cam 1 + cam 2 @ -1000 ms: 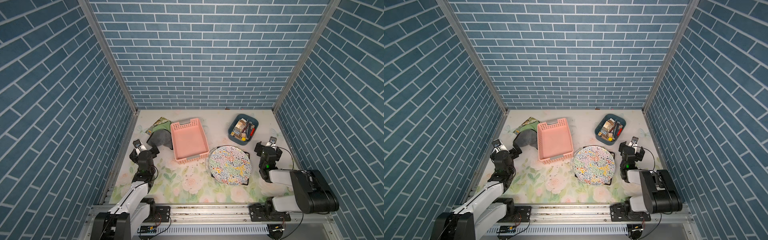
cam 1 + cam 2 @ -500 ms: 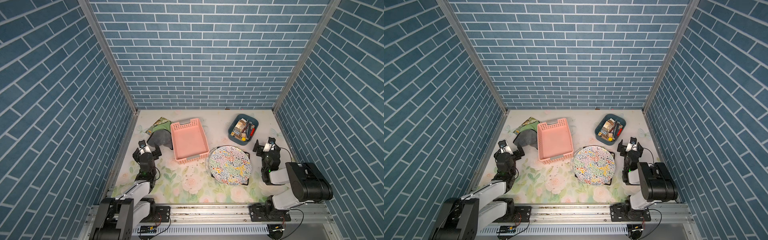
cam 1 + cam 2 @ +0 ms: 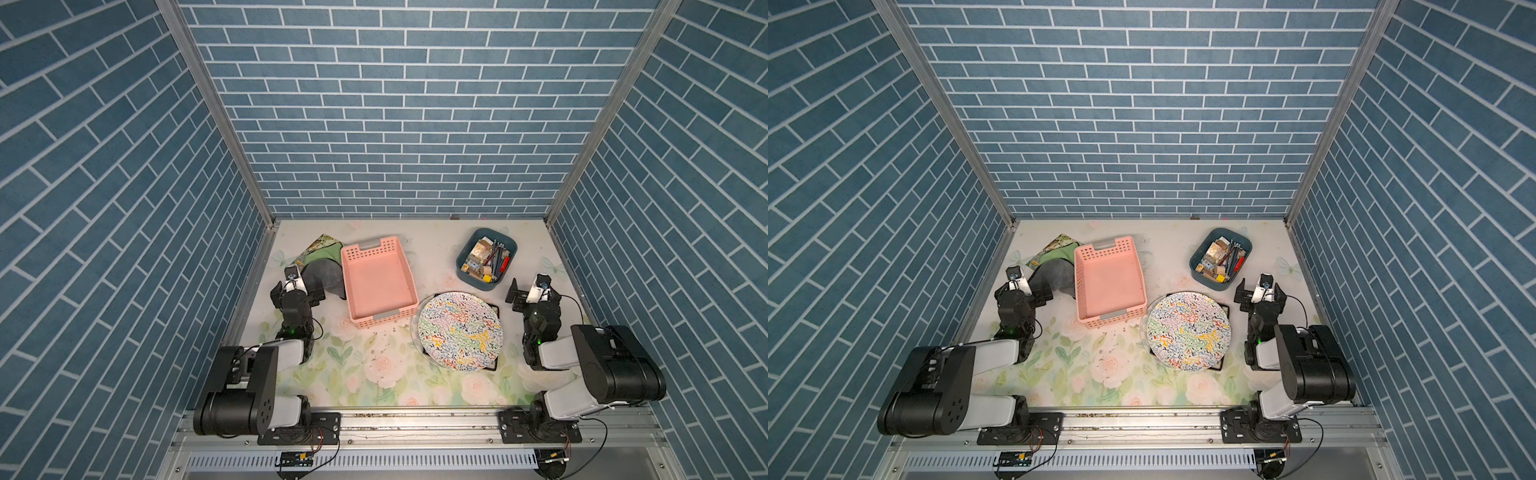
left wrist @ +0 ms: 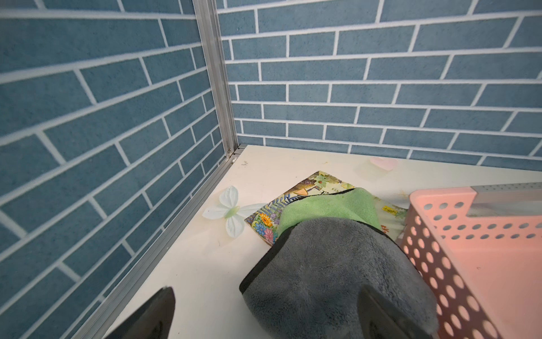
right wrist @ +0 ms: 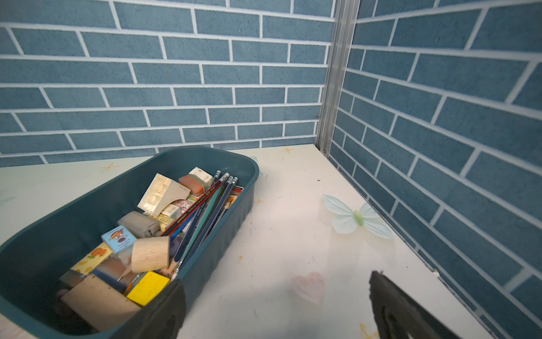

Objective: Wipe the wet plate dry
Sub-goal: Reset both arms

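Plate [image 3: 459, 330] with a many-coloured squiggle pattern lies flat on a dark square mat [image 3: 493, 366] on the flowered table [image 3: 374, 382]. It sits just beside the right pincer [image 3: 534, 293], on the side facing the other arm and a little back toward that arm's base, without touching it.

The right pincer's jaws stand wide apart and grip nothing. Just ahead of it, toward the left arm's side, stands a blue tub [image 5: 205, 152] holding pencils [image 5: 202, 211] and small blocks [image 5: 150, 254]. In the right wrist view one finger [image 5: 164, 311] overlaps the tub's near corner; whether they touch cannot be told.

The left pincer [image 3: 296, 291] is well apart from the plate, with a pink basket [image 3: 378, 286] between them. Its jaws are also spread wide and empty. A grey cloth [image 4: 331, 270] lies directly ahead of it, close against the basket's wall. In the left wrist view one finger [image 4: 381, 314] lies over the cloth's near edge, and contact cannot be judged. Beyond the grey cloth, farther from the pincer, a green cloth [image 4: 328, 208] shows from beneath it; whether it is a separate piece cannot be told. Both rest on a booklet [image 4: 308, 187] with a flowered cover.
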`<state>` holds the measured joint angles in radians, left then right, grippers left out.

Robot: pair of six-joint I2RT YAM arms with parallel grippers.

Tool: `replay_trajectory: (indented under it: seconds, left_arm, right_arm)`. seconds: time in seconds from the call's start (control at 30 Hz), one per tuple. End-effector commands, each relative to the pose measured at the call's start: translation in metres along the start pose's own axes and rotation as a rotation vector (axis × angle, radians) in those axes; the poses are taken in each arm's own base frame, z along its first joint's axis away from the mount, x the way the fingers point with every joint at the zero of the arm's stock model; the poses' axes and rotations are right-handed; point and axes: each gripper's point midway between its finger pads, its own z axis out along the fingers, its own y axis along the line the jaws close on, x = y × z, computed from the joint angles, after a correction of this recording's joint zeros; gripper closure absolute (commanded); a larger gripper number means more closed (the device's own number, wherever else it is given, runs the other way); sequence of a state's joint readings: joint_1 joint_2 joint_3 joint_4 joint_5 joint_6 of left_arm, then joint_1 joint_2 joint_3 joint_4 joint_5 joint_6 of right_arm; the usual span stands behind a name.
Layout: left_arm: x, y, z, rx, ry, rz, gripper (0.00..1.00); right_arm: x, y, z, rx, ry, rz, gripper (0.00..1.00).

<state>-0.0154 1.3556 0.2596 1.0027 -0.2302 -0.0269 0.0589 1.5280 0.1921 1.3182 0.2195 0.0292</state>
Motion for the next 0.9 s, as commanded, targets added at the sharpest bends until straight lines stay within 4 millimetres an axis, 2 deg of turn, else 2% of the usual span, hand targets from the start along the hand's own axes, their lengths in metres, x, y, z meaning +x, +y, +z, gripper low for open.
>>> replay_trajectory:
  seconds: [0.0, 0.1, 0.17, 0.2, 0.33, 0.87]
  left_arm:
    - [-0.014, -0.019, -0.016, 0.144, -0.111, -0.042, 0.02]
    - [0.000, -0.014, -0.006, 0.104, -0.100, -0.061, 0.00]
    - [0.009, -0.020, -0.002, 0.123, -0.063, -0.030, 0.00]
    - [0.005, -0.021, -0.003, 0.126, -0.087, -0.036, 0.00]
    - [0.010, -0.022, -0.001, 0.132, -0.062, -0.028, 0.00]
    - [0.007, -0.022, -0.002, 0.131, -0.075, -0.029, 0.00]
  right_arm:
    - [-0.004, 0.002, -0.002, -0.011, -0.022, -0.017, 0.01]
    - [-0.004, 0.002, -0.002, -0.010, -0.021, -0.017, 0.00]
    - [-0.004, 0.002, -0.002, -0.008, -0.021, -0.017, 0.01]
    - [-0.004, 0.002, -0.002, -0.009, -0.020, -0.018, 0.00]
    - [-0.004, 0.002, -0.002, -0.009, -0.023, -0.017, 0.00]
    - [-0.004, 0.003, -0.002, -0.012, -0.022, -0.021, 0.00]
